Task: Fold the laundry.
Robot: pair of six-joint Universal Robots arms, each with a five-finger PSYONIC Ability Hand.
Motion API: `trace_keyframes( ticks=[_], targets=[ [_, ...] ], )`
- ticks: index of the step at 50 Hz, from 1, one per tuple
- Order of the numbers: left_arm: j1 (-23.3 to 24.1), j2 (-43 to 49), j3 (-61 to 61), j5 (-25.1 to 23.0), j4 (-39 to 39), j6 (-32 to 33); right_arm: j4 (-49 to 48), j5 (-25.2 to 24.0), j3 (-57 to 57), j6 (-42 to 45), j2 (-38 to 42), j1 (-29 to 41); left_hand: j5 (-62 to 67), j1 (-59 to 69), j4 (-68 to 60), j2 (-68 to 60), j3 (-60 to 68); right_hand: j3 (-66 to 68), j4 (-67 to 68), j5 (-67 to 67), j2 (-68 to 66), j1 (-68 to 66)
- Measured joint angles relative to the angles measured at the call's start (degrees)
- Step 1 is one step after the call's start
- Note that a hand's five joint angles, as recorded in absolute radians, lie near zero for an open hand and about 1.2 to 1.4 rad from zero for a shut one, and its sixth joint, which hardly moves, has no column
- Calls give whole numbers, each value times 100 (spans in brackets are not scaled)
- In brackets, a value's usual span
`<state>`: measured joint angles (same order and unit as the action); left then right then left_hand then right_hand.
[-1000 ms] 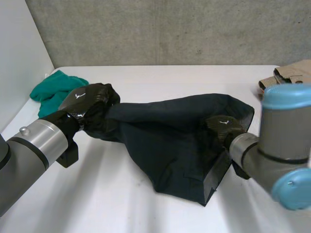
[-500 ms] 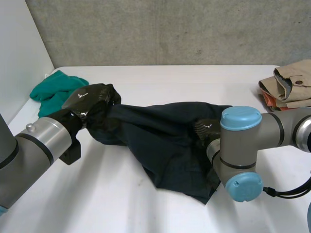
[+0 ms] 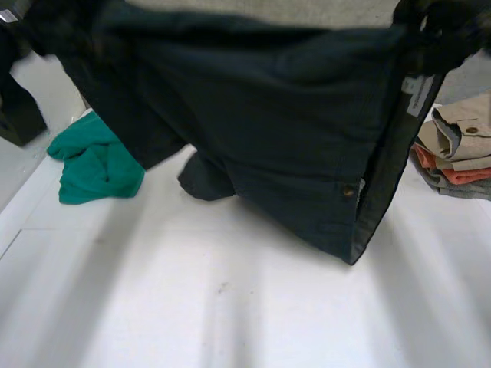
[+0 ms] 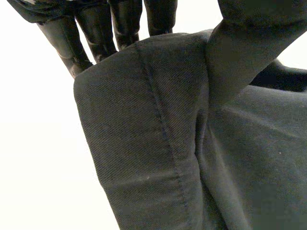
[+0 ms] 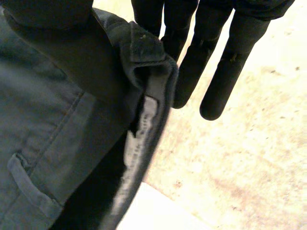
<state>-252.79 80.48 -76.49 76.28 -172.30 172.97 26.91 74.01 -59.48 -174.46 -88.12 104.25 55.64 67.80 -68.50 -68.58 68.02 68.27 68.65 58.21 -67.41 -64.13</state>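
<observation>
A dark, nearly black garment [image 3: 268, 138] hangs spread in the air between both hands, its lower end touching the white table [image 3: 230, 307]. My left hand [image 3: 31, 27] holds its upper left corner. In the left wrist view the thumb [image 4: 249, 38] pinches a seamed fold of the garment [image 4: 158, 143] against the fingers [image 4: 96, 33]. My right hand [image 3: 453, 31] holds the upper right corner, by a white label [image 3: 418, 96]. In the right wrist view the thumb [image 5: 57, 28] presses the garment's hem [image 5: 144, 86] against the fingers [image 5: 216, 72].
A crumpled green cloth [image 3: 96, 157] lies at the table's left side. A folded stack of beige and orange clothes [image 3: 456, 149] sits at the right edge. A grey wall stands behind the table.
Both hands have risen from the table and lifted the dark garment, which now hangs spread between them. The right hand has closed on its corner.
</observation>
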Motion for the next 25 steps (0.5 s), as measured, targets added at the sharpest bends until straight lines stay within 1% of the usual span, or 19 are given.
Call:
trace_keyframes(
  ticks=[4, 7, 12, 15, 17, 20, 23, 25],
  targets=[
    [-99, -267, 359, -28, 132, -103, 264, -237, 258, -315, -276, -211, 0, 0, 0, 0, 0, 0, 0, 0, 0, 4],
    [-214, -398, 585, -65, 171, -198, 245, -355, 289, -646, -489, -302, 0, 0, 0, 0, 0, 0, 0, 0, 0, 4],
    [-444, -437, 855, -177, 183, -362, -45, -444, 161, -1230, -745, -444, 0, 0, 0, 0, 0, 0, 0, 0, 0, 4],
    [-579, -265, 989, -284, 164, -493, -367, -457, 24, -1588, -749, -590, 0, 0, 0, 0, 0, 0, 0, 0, 0, 4],
    [-608, -117, 1033, -321, 145, -533, -559, -449, -58, -1747, -639, -655, 0, 0, 0, 0, 0, 0, 0, 0, 0, 4],
    [-588, 391, 1148, -364, 61, -546, -868, -396, -191, -1872, -232, -611, 0, 0, 0, 0, 0, 0, 1, 0, 0, 4],
    [-487, 1042, 1286, -364, -79, -451, -1095, -310, -278, -1806, 207, -482, 0, 0, -1, 0, 3, 0, 1, 0, 0, 4],
    [-400, 1530, 1402, -347, -207, -346, -1361, -176, -348, -1624, 718, -333, 0, 0, -1, 0, 3, 3, 1, -3, 0, 4]
  ],
)
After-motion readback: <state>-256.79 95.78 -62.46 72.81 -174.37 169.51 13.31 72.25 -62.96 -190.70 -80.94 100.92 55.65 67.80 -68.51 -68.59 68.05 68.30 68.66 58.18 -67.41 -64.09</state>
